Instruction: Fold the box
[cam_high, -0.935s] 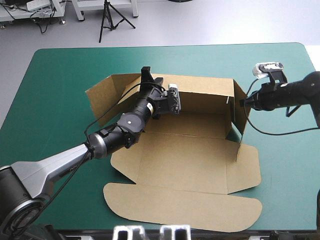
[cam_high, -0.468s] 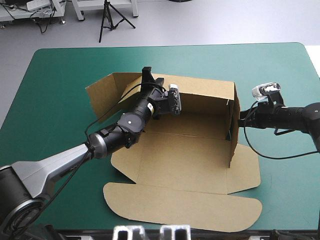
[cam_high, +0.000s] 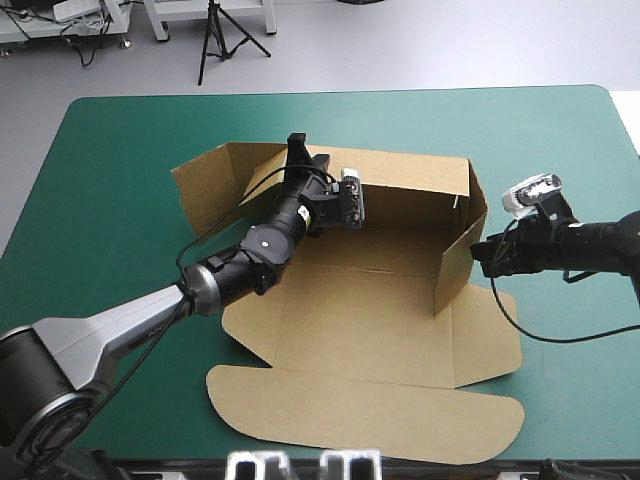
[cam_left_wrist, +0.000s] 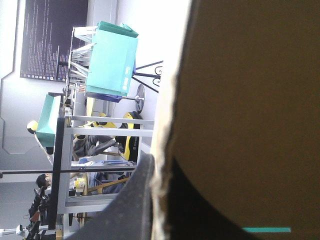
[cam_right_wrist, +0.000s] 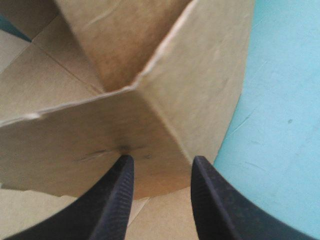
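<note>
One box wall stands clamped in the left end effector.

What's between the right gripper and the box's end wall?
Nothing: the right wrist view shows the right gripper, fingers open, seemingly meeting the box directly.

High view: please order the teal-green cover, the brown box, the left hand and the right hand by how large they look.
1. teal-green cover
2. brown box
3. left hand and right hand: both small and partly hidden, too alike to rank.
</note>
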